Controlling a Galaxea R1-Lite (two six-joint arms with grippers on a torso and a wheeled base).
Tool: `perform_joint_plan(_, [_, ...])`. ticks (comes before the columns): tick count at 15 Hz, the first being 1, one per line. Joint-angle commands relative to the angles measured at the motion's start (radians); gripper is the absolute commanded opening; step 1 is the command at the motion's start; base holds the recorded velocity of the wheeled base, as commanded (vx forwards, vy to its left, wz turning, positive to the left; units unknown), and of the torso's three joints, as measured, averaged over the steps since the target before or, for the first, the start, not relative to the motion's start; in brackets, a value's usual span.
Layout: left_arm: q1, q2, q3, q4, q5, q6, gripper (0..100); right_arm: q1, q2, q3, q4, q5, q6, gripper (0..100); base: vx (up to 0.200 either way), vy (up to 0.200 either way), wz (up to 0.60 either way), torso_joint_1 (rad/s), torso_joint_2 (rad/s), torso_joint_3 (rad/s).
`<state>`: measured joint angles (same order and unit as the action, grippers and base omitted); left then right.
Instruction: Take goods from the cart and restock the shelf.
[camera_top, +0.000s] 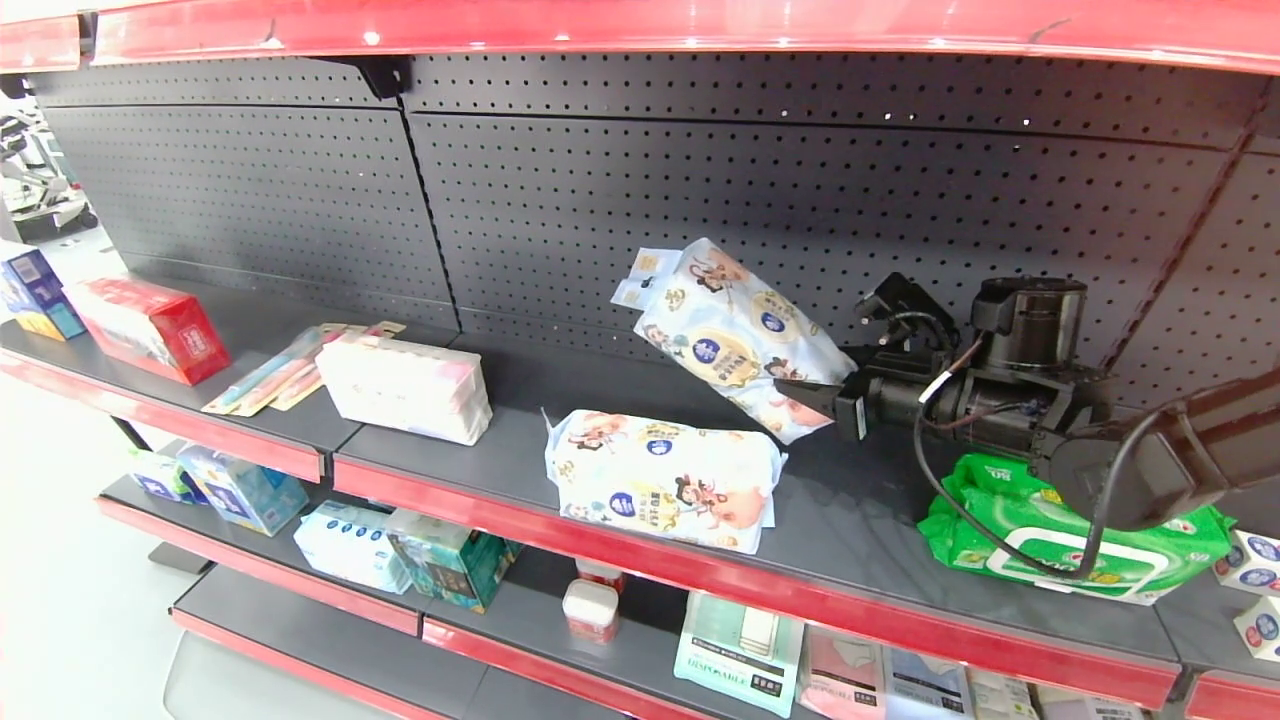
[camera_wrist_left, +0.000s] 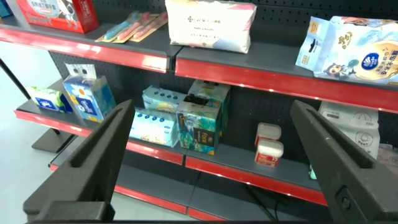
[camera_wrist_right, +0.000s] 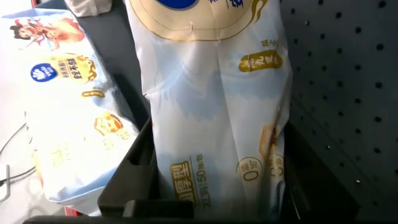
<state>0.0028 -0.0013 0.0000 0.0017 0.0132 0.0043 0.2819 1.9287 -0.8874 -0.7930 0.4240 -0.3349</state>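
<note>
— On the red-edged shelf (camera_top: 860, 520), in front of its perforated back panel (camera_top: 700, 170), I have the wipes pack (camera_top: 735, 335) up in the air. It is tilted, with its top corner leaning toward the panel. Its lower end is pinched in the right gripper (camera_top: 815, 400), whose fingers close on both sides of it.

— Where does it go?

— My guess is the bare stretch of shelf behind the matching pack (camera_top: 665, 480), which lies flat near the front lip. The green pack (camera_top: 1180, 540) sits off to the right, under my arm. The held pack hangs above that bare stretch, touching nothing that I can see.

— How would you set it down well?

— I'd level it first, since the pack looks soft and will likely sag from an end grip. Then I'd lower it until its long face meets the shelf, and only then open the fingers. I'd steer wide of the lying pack so I don't nudge it over the lip.

— And the left side?

— The left gripper (camera_wrist_left: 211, 118) is spread wide with nothing in it, out in front of the lower shelf (camera_wrist_left: 249, 173). I'd leave it parked there.
</note>
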Motion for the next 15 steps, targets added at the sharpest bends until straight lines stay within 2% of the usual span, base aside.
perform_joint_plan(1, [0.000, 0.001, 0.000, 0.000, 0.001, 0.000, 100, 0.002, 0.010, 0.001, 0.000, 0.001, 0.002, 0, 0.000, 0.000, 0.00, 0.000, 0.00, 0.000])
perform_joint_plan(6, [0.000, 0.001, 0.000, 0.000, 0.001, 0.000, 100, 0.003, -0.001, 0.053, 0.003, 0.001, 0.005, 0, 0.000, 0.000, 0.00, 0.000, 0.00, 0.000])
perform_joint_plan(10, [0.000, 0.001, 0.000, 0.000, 0.001, 0.000, 100, 0.034, -0.007, 0.081, 0.003, -0.004, 0.085, 0, 0.000, 0.000, 0.00, 0.000, 0.00, 0.000])
perform_joint_plan(15, [0.000, 0.001, 0.000, 0.000, 0.001, 0.000, 100, 0.046, -0.011, 0.101, 0.003, -0.004, 0.086, 0, 0.000, 0.000, 0.00, 0.000, 0.00, 0.000])
